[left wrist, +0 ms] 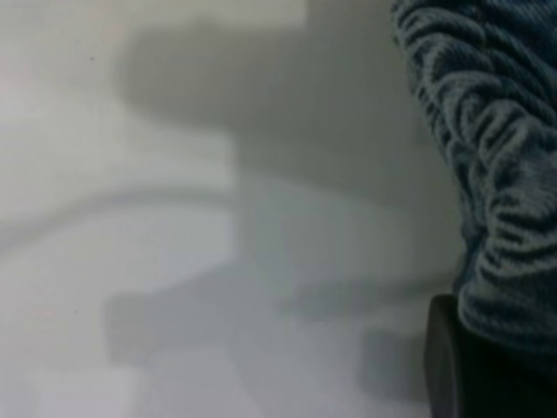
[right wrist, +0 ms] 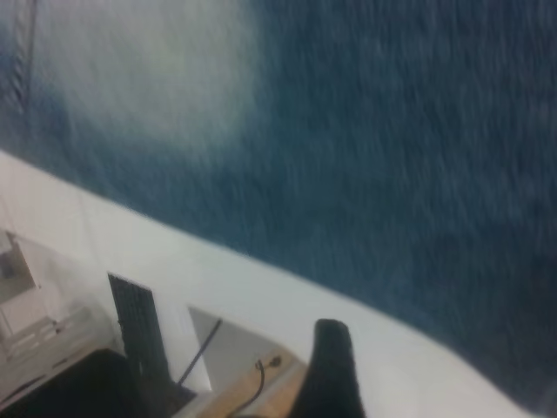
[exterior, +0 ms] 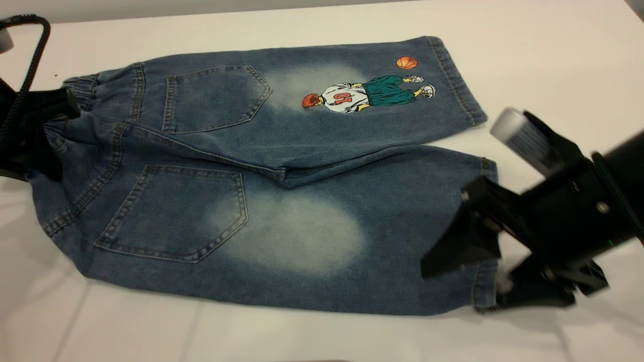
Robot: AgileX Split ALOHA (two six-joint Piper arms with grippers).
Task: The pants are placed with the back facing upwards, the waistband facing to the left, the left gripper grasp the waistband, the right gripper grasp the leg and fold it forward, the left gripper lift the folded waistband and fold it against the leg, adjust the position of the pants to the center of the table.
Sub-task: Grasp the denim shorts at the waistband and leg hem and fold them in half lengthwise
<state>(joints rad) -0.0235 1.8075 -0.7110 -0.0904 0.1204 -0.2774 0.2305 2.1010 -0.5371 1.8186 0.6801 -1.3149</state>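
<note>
The blue denim pants (exterior: 282, 166) lie flat on the white table (exterior: 543, 55), back pockets up. The gathered waistband (exterior: 80, 90) is at the left. My left gripper (exterior: 55, 136) sits at the waistband's middle, shut on it. In the left wrist view the ruffled waistband (left wrist: 496, 174) runs down onto one black finger (left wrist: 442, 366). The plain leg (exterior: 352, 236) is the near one. My right gripper (exterior: 460, 289) is open at its hem, with one jaw above the cloth and one low by the table. The right wrist view shows the leg (right wrist: 392, 174) and one finger (right wrist: 331, 366).
The far leg carries the basketball-player print (exterior: 367, 93) and ends near the table's middle right. Bare white table (exterior: 151, 332) runs along the near side. In the right wrist view the table's edge (right wrist: 200, 270) shows, with floor clutter (right wrist: 52, 340) beyond it.
</note>
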